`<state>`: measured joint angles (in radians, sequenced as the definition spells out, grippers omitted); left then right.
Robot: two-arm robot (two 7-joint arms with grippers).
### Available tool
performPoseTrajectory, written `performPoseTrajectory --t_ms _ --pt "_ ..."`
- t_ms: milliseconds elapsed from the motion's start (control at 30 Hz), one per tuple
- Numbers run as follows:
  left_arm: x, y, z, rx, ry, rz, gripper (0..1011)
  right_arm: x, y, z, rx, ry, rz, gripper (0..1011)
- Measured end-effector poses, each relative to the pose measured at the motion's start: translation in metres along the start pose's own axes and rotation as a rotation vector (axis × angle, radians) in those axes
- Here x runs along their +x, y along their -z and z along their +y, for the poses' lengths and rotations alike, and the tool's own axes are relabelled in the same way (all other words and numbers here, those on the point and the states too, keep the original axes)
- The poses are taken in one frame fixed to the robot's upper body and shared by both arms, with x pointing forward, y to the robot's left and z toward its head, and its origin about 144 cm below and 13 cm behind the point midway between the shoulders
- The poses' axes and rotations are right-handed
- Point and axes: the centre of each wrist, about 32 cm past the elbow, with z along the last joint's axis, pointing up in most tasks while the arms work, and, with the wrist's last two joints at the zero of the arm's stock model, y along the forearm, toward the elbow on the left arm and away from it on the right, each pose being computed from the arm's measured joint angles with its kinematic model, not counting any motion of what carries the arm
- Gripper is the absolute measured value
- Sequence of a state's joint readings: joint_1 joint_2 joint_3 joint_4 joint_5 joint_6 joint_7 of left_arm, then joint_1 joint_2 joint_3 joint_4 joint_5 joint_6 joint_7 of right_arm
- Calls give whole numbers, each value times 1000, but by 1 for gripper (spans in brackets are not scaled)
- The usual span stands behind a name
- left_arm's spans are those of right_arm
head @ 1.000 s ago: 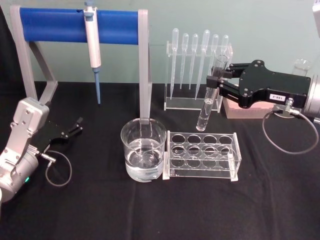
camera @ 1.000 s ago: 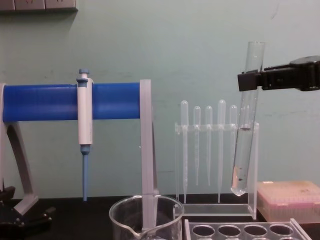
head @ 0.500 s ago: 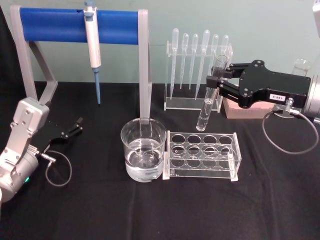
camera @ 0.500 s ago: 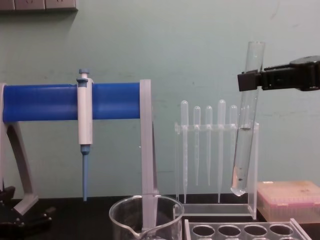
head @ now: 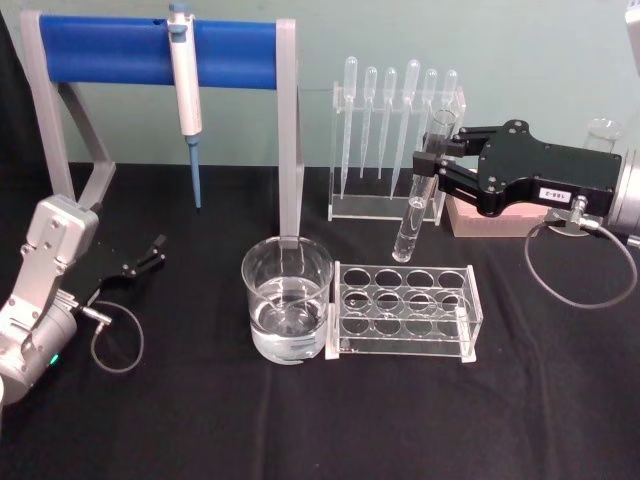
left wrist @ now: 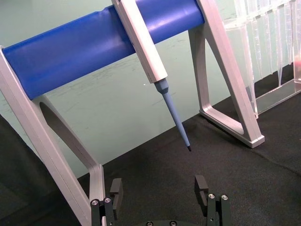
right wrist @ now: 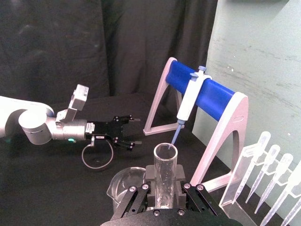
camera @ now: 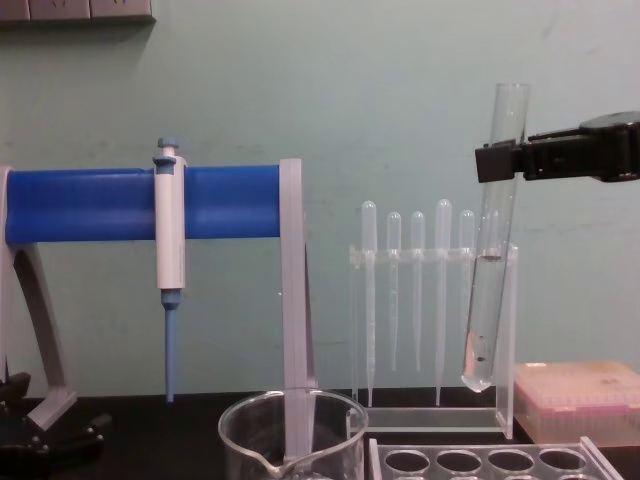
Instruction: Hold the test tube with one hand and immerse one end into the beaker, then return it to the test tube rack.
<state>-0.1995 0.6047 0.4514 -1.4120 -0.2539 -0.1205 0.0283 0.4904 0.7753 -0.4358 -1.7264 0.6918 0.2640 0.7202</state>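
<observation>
My right gripper [head: 436,165] is shut on the upper part of the test tube [head: 418,195], a long clear glass tube that hangs almost upright, slightly tilted, above the back of the clear rack. In the chest view the test tube [camera: 492,250] hangs well above the table with the right gripper [camera: 500,160] clamped near its rim. The right wrist view looks down on the tube's open rim [right wrist: 165,151]. The beaker [head: 287,312], wide, clear and holding some water, stands on the black cloth to the tube's lower left. My left gripper [head: 155,250] rests open at the far left.
A clear rack with round holes [head: 404,309] sits right beside the beaker. Behind it stands a holder with several plastic pipettes [head: 395,130]. A blue-barred stand [head: 150,50] carries a white-and-blue pipettor [head: 185,90]. A pink box [camera: 580,400] lies at the right.
</observation>
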Motion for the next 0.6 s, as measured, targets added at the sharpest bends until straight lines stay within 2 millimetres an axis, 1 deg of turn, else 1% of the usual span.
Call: performPoseTrajectory --t_ms 433,600 --pt "0 0 0 0 0 0 1000 0 0 0 3 -2 -6 241" --pt "0 0 0 0 0 0 1000 0 -6 7 23 -23 -28 241"
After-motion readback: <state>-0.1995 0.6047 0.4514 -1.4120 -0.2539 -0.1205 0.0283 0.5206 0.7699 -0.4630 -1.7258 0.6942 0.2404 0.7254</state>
